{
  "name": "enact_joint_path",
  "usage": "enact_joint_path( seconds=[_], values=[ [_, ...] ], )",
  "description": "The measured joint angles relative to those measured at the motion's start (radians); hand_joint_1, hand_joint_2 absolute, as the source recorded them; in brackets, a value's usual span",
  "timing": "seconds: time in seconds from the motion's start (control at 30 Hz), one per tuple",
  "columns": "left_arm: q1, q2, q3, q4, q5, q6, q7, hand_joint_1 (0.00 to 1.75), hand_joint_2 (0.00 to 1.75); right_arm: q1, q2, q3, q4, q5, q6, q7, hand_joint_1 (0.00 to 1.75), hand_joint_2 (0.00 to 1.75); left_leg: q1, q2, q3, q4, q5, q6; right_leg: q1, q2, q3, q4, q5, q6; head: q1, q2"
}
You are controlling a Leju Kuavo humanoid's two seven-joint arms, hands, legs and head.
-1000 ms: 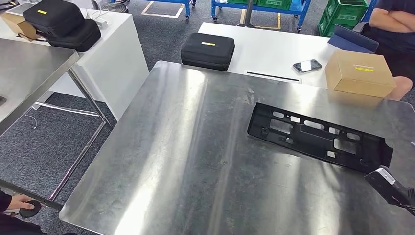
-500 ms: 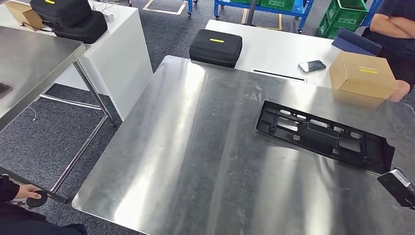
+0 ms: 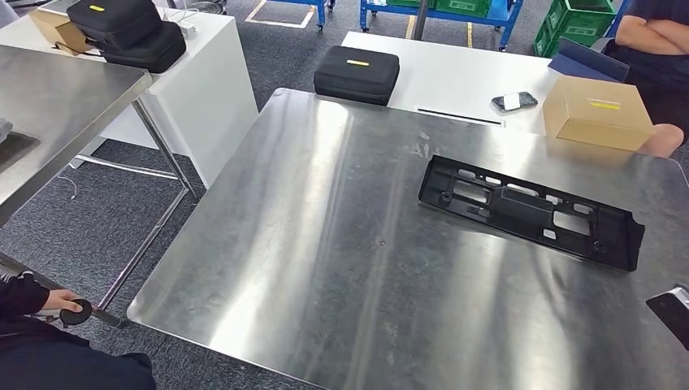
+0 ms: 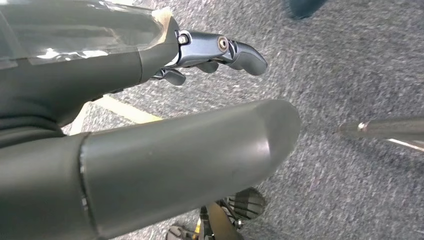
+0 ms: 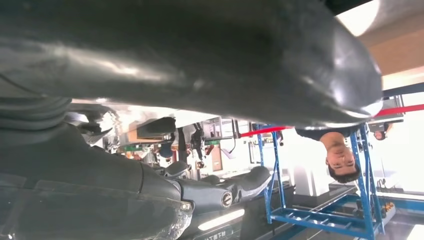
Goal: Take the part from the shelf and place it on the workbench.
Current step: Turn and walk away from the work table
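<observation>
The black plastic part (image 3: 528, 213), a long flat frame with several cut-outs, lies flat on the steel workbench (image 3: 325, 244), on its right half. My right hand (image 3: 673, 313) shows as a dark tip at the bench's near right edge, apart from the part. In the right wrist view that hand (image 5: 200, 65) holds nothing, and its fingers (image 5: 235, 187) stretch out away from the thumb. My left hand (image 4: 190, 150) hangs over grey carpet with nothing in it, its fingers (image 4: 220, 50) held apart from the thumb.
Behind the bench a white table (image 3: 455, 73) carries a black case (image 3: 356, 73), a phone (image 3: 513, 101) and a cardboard box (image 3: 597, 112). A person (image 3: 658, 41) sits at the far right. A second steel table (image 3: 57, 114) stands left. Another person's hand (image 3: 61, 302) is low left.
The whole picture has shifted, so the camera moved. My right hand has slid toward the lower right corner, farther from the part. The part lies where it was on the bench.
</observation>
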Motion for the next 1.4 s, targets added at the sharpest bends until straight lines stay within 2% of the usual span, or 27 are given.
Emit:
enact_joint_path(
  seconds=[0.07,0.1,0.13,0.17,0.2,0.27,0.33,0.4,0.47,0.5,0.57,0.63,0.67,0.7,0.77,0.83,0.9,0.93,1.0,1.07,1.1,1.13,1.17,1.2,1.3,1.33,1.4],
  values=[
    [0.001,0.0,0.0,0.0,0.001,0.0,0.0,0.0,0.0,-0.001,-0.001,0.0,0.001,0.0,0.0,-0.001,0.0,0.0,0.007,0.0,-0.042,0.121,-0.09,-0.011,0.002,-0.003,-0.013,0.001,0.014,-0.016,-0.001,0.0],
    [0.001,0.0,0.0,0.0,0.001,0.0,0.0,0.0,0.0,-0.002,-0.002,0.0,0.001,0.0,0.0,-0.002,0.0,0.0,0.01,0.0,-0.059,0.178,-0.12,-0.015,0.003,-0.004,-0.021,0.003,0.02,-0.017,-0.002,0.0],
    [0.002,0.0,0.0,0.0,0.001,0.0,0.0,0.0,0.0,-0.002,-0.002,0.0,0.002,0.0,0.0,-0.002,0.0,0.0,0.013,0.0,-0.064,0.214,-0.131,-0.018,0.004,-0.004,-0.03,0.005,0.026,-0.016,-0.002,0.0],
    [0.002,0.0,0.0,0.0,0.001,0.0,0.0,0.0,0.0,-0.002,-0.002,0.0,0.003,0.0,0.0,-0.002,0.0,0.0,0.016,0.001,-0.052,0.214,-0.122,-0.021,0.004,-0.004,-0.038,0.008,0.03,-0.013,-0.002,0.0],
    [0.003,0.0,0.0,0.0,0.001,0.0,0.0,0.0,0.0,-0.003,-0.002,0.0,0.003,0.0,0.0,-0.002,0.0,0.0,0.019,0.001,-0.022,0.176,-0.097,-0.022,0.003,-0.004,-0.045,0.012,0.032,-0.011,-0.002,0.0],
    [0.003,0.002,0.0,0.0,0.001,0.0,0.0,0.0,0.0,-0.004,-0.002,-0.001,0.004,0.0,0.0,-0.002,0.0,0.0,0.023,0.001,0.065,0.045,-0.046,-0.021,0.004,-0.004,-0.057,0.025,0.034,-0.006,-0.002,0.0],
    [0.002,0.003,0.0,0.0,0.002,0.0,0.0,0.0,0.0,-0.006,-0.002,-0.001,0.004,-0.001,0.0,-0.002,0.0,0.0,0.021,0.0,0.112,-0.039,-0.029,-0.017,0.007,-0.005,-0.068,0.034,0.04,0.003,-0.001,0.0],
    [0.002,0.003,0.0,0.0,0.003,0.0,0.0,0.0,0.0,-0.008,-0.003,-0.002,0.004,-0.004,0.0,-0.002,0.0,0.0,0.016,-0.001,0.108,-0.054,-0.026,-0.006,0.01,-0.005,-0.075,0.033,0.051,0.019,0.0,0.0],
    [0.002,0.002,0.001,0.0,0.005,0.0,0.0,0.0,0.0,-0.007,-0.003,-0.003,0.004,-0.007,0.0,-0.002,0.0,0.0,0.016,0.002,0.099,-0.064,-0.011,0.014,0.009,-0.004,-0.089,0.044,0.043,0.027,0.0,0.0],
    [0.002,0.002,0.001,0.0,0.007,0.0,0.0,0.0,0.0,-0.007,-0.003,-0.003,0.005,-0.009,-0.001,-0.003,0.0,0.0,0.017,0.003,0.093,-0.07,-0.001,0.025,0.008,-0.003,-0.104,0.072,0.021,0.024,0.002,0.0],
    [0.002,0.003,0.002,0.0,0.01,0.001,0.0,0.0,0.0,-0.007,-0.002,-0.003,0.006,-0.012,-0.003,-0.003,0.0,0.0,0.016,0.005,0.073,-0.072,0.017,0.037,0.007,-0.002,-0.152,0.189,-0.051,0.012,0.005,0.0],
    [0.003,0.004,0.003,0.0,0.012,0.001,0.0,0.0,0.0,-0.006,0.004,-0.003,0.008,-0.015,-0.004,-0.003,0.0,0.0,0.014,0.006,0.051,-0.072,0.034,0.038,0.005,-0.001,-0.183,0.302,-0.099,0.017,0.007,0.0],
    [0.003,0.003,0.004,0.0,0.012,0.001,0.0,0.0,0.0,-0.005,0.007,-0.003,0.008,-0.016,-0.005,-0.003,0.0,0.0,0.014,0.006,0.041,-0.071,0.041,0.036,0.004,-0.001,-0.175,0.312,-0.099,0.025,0.007,0.0],
    [0.003,0.003,0.004,0.0,0.012,0.001,0.001,0.0,0.0,-0.004,0.01,-0.003,0.009,-0.017,-0.006,-0.003,0.0,0.0,0.014,0.006,0.032,-0.07,0.048,0.034,0.002,-0.001,-0.145,0.28,-0.085,0.037,0.007,0.0],
    [0.004,0.003,0.004,0.0,0.013,0.001,0.001,0.0,0.0,-0.006,0.013,-0.003,0.009,-0.018,-0.009,-0.003,0.0,0.0,0.015,0.005,0.019,-0.066,0.059,0.025,-0.002,-0.001,-0.045,0.131,-0.047,0.054,0.009,0.0],
    [0.004,0.003,0.005,0.0,0.014,0.002,0.001,0.0,0.0,-0.006,0.015,-0.003,0.009,-0.02,-0.012,-0.004,0.0,0.0,0.011,0.004,0.01,-0.061,0.07,0.013,0.003,0.005,0.023,0.022,-0.03,0.051,0.01,0.0],
    [0.005,0.003,0.005,0.0,0.014,0.002,0.001,0.0,0.0,-0.005,0.018,-0.003,0.009,-0.023,-0.013,-0.005,0.0,0.0,0.007,0.001,0.006,-0.059,0.08,0.003,0.008,0.01,0.023,0.006,-0.027,0.037,0.008,0.0],
    [0.006,0.003,0.006,0.0,0.014,0.002,0.001,0.0,0.0,-0.005,0.019,-0.002,0.01,-0.025,-0.014,-0.006,0.0,0.0,0.007,0.001,0.003,-0.057,0.082,-0.002,0.003,0.009,0.015,0.006,-0.024,0.029,0.007,0.0],
    [0.009,0.004,0.007,0.0,0.014,0.002,0.001,0.0,0.0,-0.005,0.021,-0.002,0.01,-0.027,-0.016,-0.007,0.0,0.0,0.01,0.001,-0.014,-0.024,0.042,-0.012,-0.005,0.006,0.003,0.008,-0.012,0.007,0.003,0.0],
    [0.012,0.003,0.007,0.0,0.014,0.002,0.001,0.0,0.0,-0.005,0.02,-0.003,0.01,-0.028,-0.018,-0.007,0.0,0.0,0.014,0.001,-0.052,0.084,-0.052,-0.019,-0.004,0.003,-0.011,0.009,0.004,-0.01,0.002,0.0],
    [0.012,0.003,0.007,0.0,0.014,0.002,0.001,0.0,0.0,-0.005,0.021,-0.003,0.01,-0.028,-0.019,-0.008,0.0,0.0,0.015,0.001,-0.072,0.152,-0.094,-0.021,-0.002,0.002,-0.019,0.01,0.011,-0.014,0.002,0.0],
    [0.013,0.003,0.007,0.0,0.014,0.002,0.001,0.0,0.0,-0.004,0.021,-0.003,0.01,-0.029,-0.02,-0.008,0.0,0.0,0.016,0.001,-0.083,0.205,-0.117,-0.023,0.0,0.002,-0.028,0.012,0.018,-0.014,0.002,0.0],
    [0.013,0.003,0.007,0.0,0.014,0.002,0.001,0.0,0.0,-0.004,0.022,-0.003,0.01,-0.029,-0.021,-0.008,0.0,0.0,0.017,0.001,-0.078,0.225,-0.119,-0.023,0.002,0.002,-0.036,0.013,0.024,-0.012,0.002,0.0],
    [0.013,0.003,0.007,0.0,0.014,0.002,0.001,0.0,0.0,-0.002,0.023,-0.004,0.01,-0.031,-0.022,-0.009,0.0,0.0,0.017,0.001,-0.053,0.206,-0.103,-0.022,0.002,0.002,-0.042,0.015,0.027,-0.01,0.002,0.0],
    [0.014,0.003,0.007,0.0,0.012,0.0,0.0,0.0,0.0,0.005,0.026,-0.015,0.009,-0.034,-0.025,-0.009,0.0,0.0,0.016,0.0,0.084,0.009,-0.038,-0.011,0.005,0.001,-0.053,0.025,0.033,-0.002,0.002,0.0],
    [0.014,0.004,0.007,0.0,0.011,-0.001,0.0,0.0,0.0,0.007,0.027,-0.019,0.009,-0.034,-0.027,-0.009,0.0,0.0,0.015,0.0,0.111,-0.036,-0.03,-0.007,0.008,0.001,-0.056,0.028,0.036,0.002,0.002,0.0],
    [0.014,0.004,0.006,0.0,0.01,-0.002,0.0,0.0,0.0,0.012,0.03,-0.028,0.006,-0.034,-0.031,-0.009,0.0,0.0,0.01,0.0,0.12,-0.061,-0.026,0.001,0.012,0.001,-0.062,0.03,0.044,0.015,0.003,0.0]
  ],
)
